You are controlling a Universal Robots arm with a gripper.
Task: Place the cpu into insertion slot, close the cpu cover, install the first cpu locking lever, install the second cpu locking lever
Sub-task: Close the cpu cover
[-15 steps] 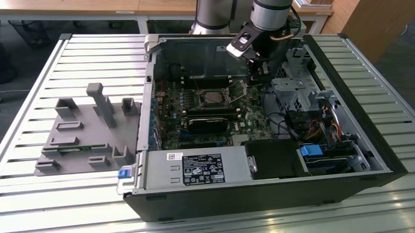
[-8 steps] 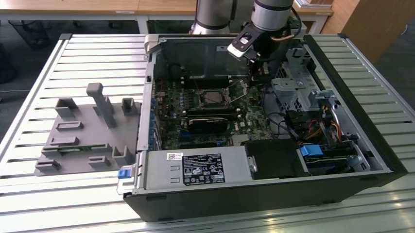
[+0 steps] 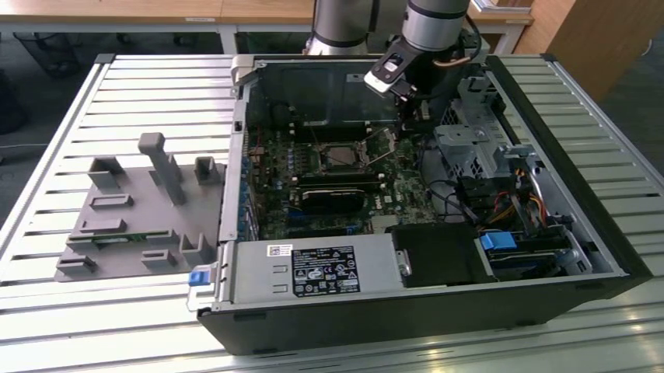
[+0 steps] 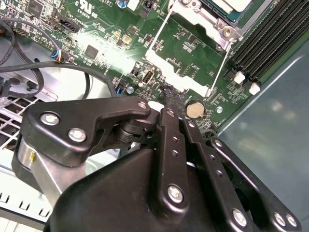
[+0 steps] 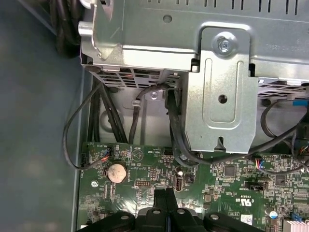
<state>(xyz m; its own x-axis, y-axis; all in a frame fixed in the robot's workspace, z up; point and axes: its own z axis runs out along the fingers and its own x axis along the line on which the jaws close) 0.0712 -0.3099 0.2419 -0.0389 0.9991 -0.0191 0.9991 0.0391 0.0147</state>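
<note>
Daylight floods the slatted table in the exterior view and whitens the slats nearest the camera with glare. The green circuit board sits darker, shaded by the computer case walls around it. In the second wrist view, 1 hot white patch of glare washes out detail on the board, just beyond the gripper, whose black links carry soft highlights. In the first wrist view the light is even: the metal bracket past the board's edge gleams dully, and the blue-grey panel beside the board is dim.
</note>
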